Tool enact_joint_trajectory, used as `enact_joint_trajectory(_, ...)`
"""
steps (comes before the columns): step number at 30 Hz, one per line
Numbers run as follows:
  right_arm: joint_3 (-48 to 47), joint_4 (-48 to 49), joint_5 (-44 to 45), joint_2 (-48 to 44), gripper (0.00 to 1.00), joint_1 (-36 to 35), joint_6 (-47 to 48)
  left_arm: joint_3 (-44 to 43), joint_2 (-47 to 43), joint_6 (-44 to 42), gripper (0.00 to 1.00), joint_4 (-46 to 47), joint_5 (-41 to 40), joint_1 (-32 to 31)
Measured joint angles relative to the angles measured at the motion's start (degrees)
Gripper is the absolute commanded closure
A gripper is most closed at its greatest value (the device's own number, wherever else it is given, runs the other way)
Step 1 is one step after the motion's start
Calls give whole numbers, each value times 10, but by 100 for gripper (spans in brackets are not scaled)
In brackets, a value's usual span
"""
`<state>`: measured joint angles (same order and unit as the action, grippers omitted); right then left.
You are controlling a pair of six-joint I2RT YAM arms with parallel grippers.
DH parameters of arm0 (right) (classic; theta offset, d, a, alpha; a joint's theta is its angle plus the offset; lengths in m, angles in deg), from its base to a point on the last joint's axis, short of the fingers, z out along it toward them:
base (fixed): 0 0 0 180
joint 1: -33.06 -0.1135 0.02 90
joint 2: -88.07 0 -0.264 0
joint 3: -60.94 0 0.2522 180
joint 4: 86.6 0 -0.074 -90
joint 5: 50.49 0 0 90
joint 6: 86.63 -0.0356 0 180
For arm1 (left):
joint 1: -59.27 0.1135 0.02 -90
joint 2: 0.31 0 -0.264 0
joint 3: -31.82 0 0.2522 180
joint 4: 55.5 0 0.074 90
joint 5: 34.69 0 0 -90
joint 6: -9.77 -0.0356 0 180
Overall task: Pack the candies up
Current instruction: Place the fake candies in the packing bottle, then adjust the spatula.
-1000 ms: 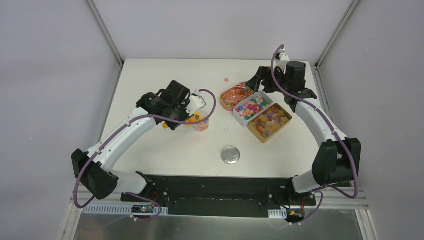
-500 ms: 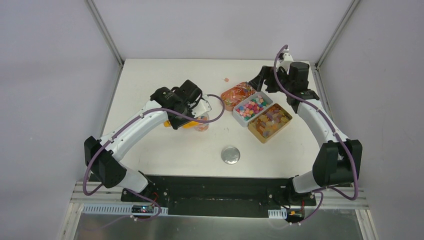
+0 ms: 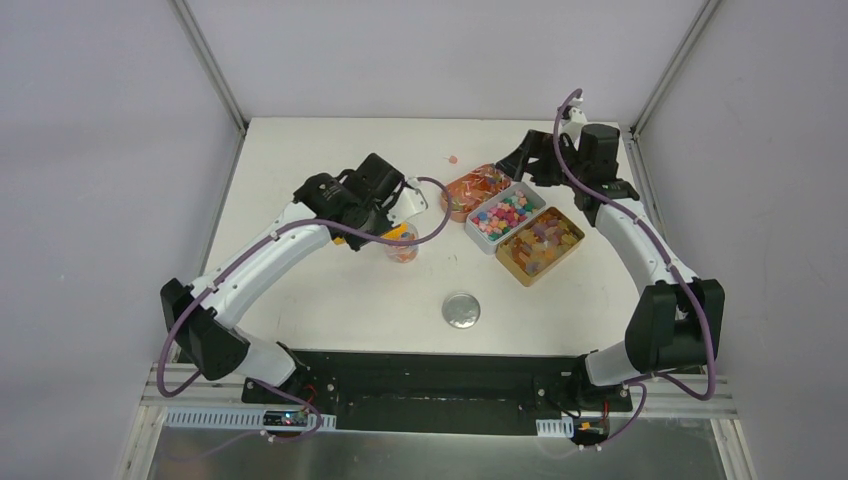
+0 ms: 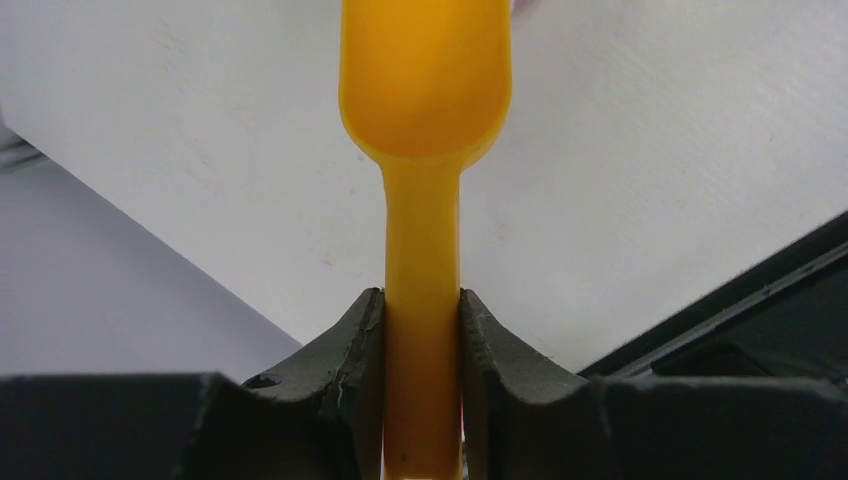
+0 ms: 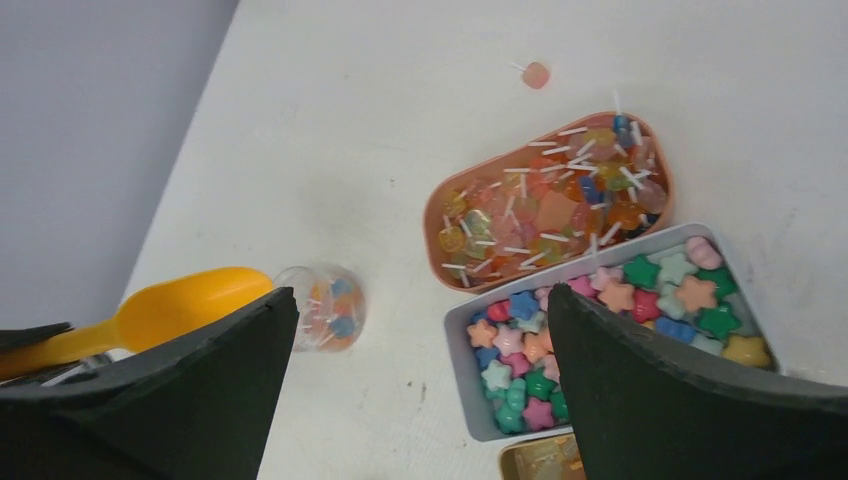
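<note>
We take the small clear jar as our marker. Just left of it, the left gripper is clamped on the handle of the orange scoop, whose bowl reaches the jar's mouth. In the wrist view we see no sweet in that bowl. The jar itself already holds a shallow layer of mixed pieces.

Nearer the arm bases and slightly right of the jar lies a round silver lid, flat on the table and well apart from the jar. One stray sweet sits beyond the jar, toward the far edge.

Right of the jar are the candies in three trays side by side: an orange oval tray, a grey tin of star shapes, and a gold tin of amber chunks. Above the far end of the trays, the right gripper hangs with its jaws spread wide, holding nothing.

We judge this a filling step. The next move calls for carrying the scoop to a tray, digging a load, and tipping it level over the narrow mouth.

We can read no brand, label or writing anywhere.
</note>
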<state>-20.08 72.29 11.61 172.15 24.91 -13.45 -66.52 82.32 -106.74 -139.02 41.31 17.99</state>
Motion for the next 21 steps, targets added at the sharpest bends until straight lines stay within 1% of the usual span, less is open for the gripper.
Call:
enact_joint_trajectory(3,0,14,-35,0,11,0,-31,3,-27,1,100,49,14,0)
enact_joint_trajectory(4,1,21,-47,0,16,0,-43,5,-41,1,100,68,24,0)
enact_joint_trajectory(6,6,47,-76,0,27,-4,-71,13,-74,-1,100,104,49,0)
enact_joint_trajectory(9,29,103,-120,-1,53,-18,-129,45,-127,-15,100,165,88,0)
enact_joint_trajectory(10,38,119,-133,-2,59,-25,-146,61,-141,-19,100,184,98,0)
enact_joint_trajectory(11,47,137,-146,-2,65,-33,-167,85,-161,-26,100,207,112,0)
enact_joint_trajectory(13,68,179,-174,-2,72,-58,-213,123,-186,-33,100,238,132,0)
enact_joint_trajectory(14,74,191,-183,-2,75,-67,-226,134,-192,-35,100,246,141,0)
enact_joint_trajectory(17,90,233,-202,-5,78,-103,-268,147,-189,-39,100,269,159,0)
enact_joint_trajectory(21,103,263,-208,-18,79,-139,-291,147,-171,-40,100,296,170,0)
